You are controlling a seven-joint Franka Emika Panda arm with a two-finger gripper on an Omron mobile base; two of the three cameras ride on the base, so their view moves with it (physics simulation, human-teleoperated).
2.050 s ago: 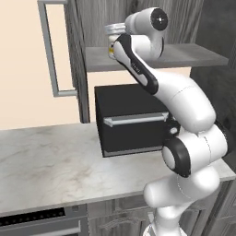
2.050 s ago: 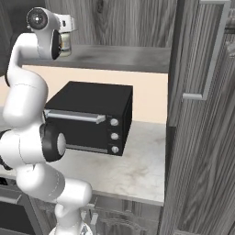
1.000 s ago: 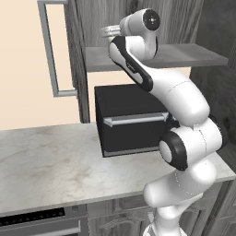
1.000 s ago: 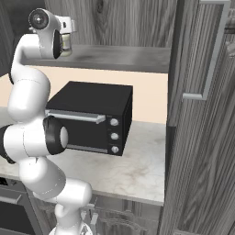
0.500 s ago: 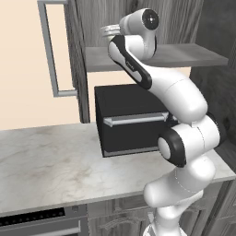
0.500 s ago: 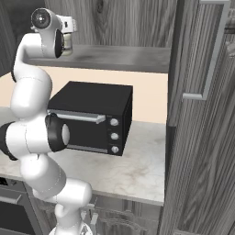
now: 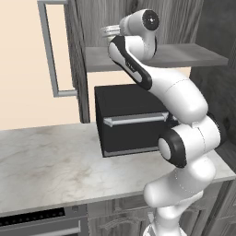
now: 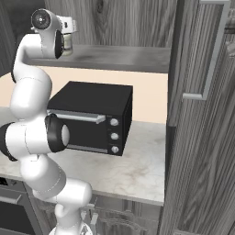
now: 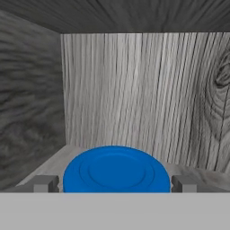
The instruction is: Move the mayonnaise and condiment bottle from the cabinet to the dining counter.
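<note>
Gripper raised to the shelf of the cabinet, its jaws standing wide apart and closed on nothing; in the hand view we see the two fingertips at either side of the round blue lid of the mayonnaise, one to the left of the lid and one to the right, each just beside its edge; whether they touch it we cannot tell. We read the mayonnaise as sitting on the grey inner shelf, near the left inner wall of the cabinet, with the wood-grain back panel standing farther behind it; its body and label are hidden below the lid in this view.

In the left base view we see the white arm rising from the lower right, bending up past the black oven and reaching its hand to the left end of the shelf; the cabinet door stands open at the left, with its long metal bar handle upright. In the right base view we see the hand at the upper left, over the same shelf; a second cabinet door stands open at the right, with its own bar handle. The oven rests on the marble worktop, below the shelf; its door is shut, and three knobs show on its right side.
</note>
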